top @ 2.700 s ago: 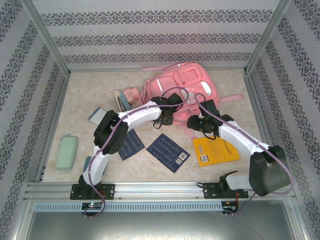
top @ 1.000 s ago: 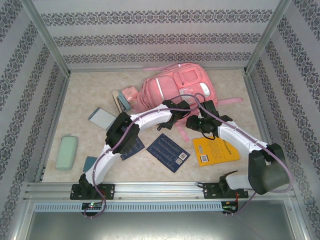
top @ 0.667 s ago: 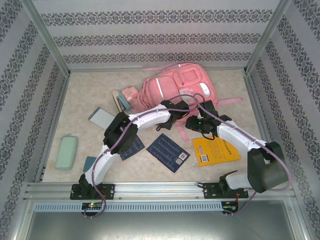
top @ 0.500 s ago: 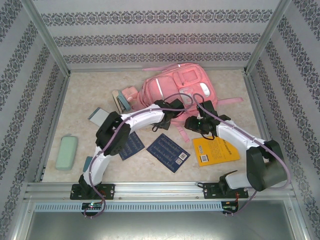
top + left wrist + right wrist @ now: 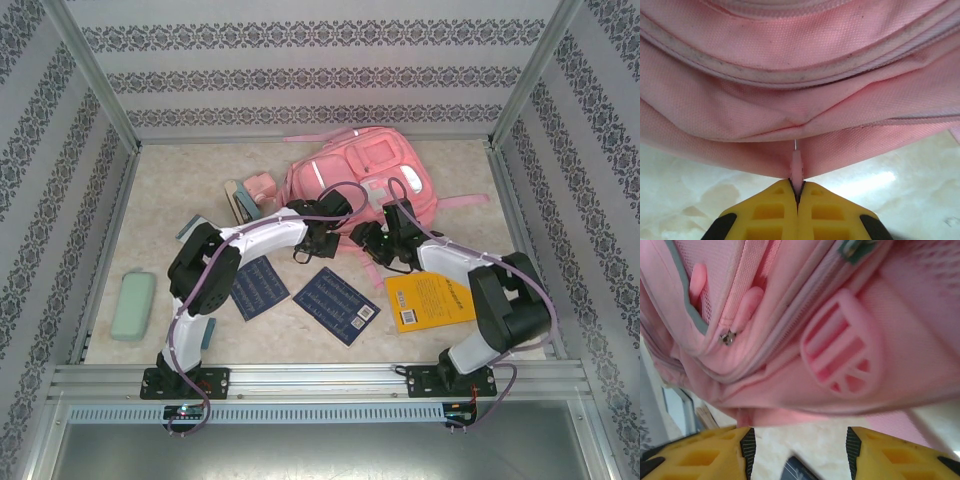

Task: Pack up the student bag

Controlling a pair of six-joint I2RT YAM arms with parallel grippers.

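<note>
The student bag (image 5: 362,172) is a big pink backpack lying flat at the back of the table. My left gripper (image 5: 322,238) is at its near edge. In the left wrist view the yellow fingers (image 5: 775,210) are shut on a thin pink zipper pull (image 5: 797,170) that hangs from the bag's fabric (image 5: 800,60). My right gripper (image 5: 374,243) sits just to the right, also at the near edge. It stands open in the right wrist view (image 5: 800,455), with nothing between its fingers. Above it are the bag's side (image 5: 790,385), a pink buckle (image 5: 842,352) and two more zipper pulls (image 5: 746,307).
A yellow book (image 5: 432,300) lies under the right arm. Two dark blue booklets (image 5: 337,305) (image 5: 260,288) lie in front of the bag. A pale green case (image 5: 132,305) is at the left, and a small pink box (image 5: 262,187) sits beside the bag. Metal frame posts and patterned walls enclose the table.
The left arm's elbow swung left and the left gripper drew back slightly toward the near-left at the bag's edge. The right gripper slid left along the edge and its jaws widened.
</note>
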